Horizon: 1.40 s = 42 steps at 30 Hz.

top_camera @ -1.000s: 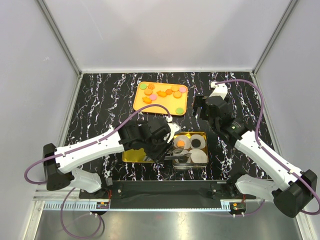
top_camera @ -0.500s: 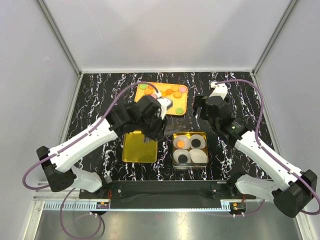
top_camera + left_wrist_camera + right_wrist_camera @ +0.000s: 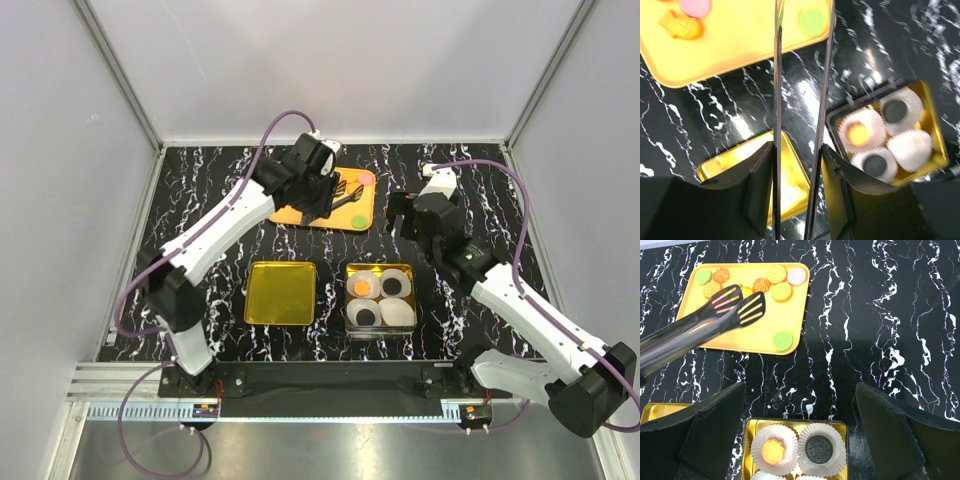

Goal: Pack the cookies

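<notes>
Gripping black tongs [image 3: 715, 315] between narrow jaws, the left gripper [image 3: 318, 190] holds their slotted tips over the cookies [image 3: 774, 282] on the orange tray [image 3: 790, 315], back centre. The right gripper [image 3: 800, 387] spreads wide, holding nothing, over the table just beyond the gold tin [image 3: 796, 423]. An orange cookie [image 3: 773, 450] and a black cookie [image 3: 818, 446], its embossing unreadable, sit in the tin in paper cups [image 3: 760, 437].

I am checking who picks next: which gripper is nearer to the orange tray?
Left. The left gripper, shut on black tongs, is above the orange tray; the right gripper hangs open off its right side, over the table.
</notes>
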Each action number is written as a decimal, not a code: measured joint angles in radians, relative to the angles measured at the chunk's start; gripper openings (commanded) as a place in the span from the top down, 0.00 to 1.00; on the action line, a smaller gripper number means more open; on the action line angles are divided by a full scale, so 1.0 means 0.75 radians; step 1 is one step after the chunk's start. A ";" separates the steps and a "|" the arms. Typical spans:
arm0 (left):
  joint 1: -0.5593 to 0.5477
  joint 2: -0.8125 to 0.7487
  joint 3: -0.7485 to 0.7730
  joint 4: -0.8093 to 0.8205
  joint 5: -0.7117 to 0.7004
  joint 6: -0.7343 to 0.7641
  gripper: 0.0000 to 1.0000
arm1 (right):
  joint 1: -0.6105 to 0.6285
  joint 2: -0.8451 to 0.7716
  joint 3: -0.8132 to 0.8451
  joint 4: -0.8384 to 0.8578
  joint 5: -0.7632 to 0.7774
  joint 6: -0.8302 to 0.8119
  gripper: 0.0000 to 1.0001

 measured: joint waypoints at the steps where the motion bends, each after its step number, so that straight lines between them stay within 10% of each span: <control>1: 0.015 0.031 0.016 0.004 0.002 0.003 0.57 | 0.000 -0.001 -0.001 0.000 -0.001 0.000 0.01; 13: 0.089 0.441 0.426 0.007 0.006 0.038 0.57 | 0.000 -0.031 -0.007 0.000 -0.012 0.000 0.00; 42: 0.123 0.621 0.422 0.055 0.008 0.053 0.57 | 0.000 -0.043 -0.008 0.000 -0.012 0.000 0.00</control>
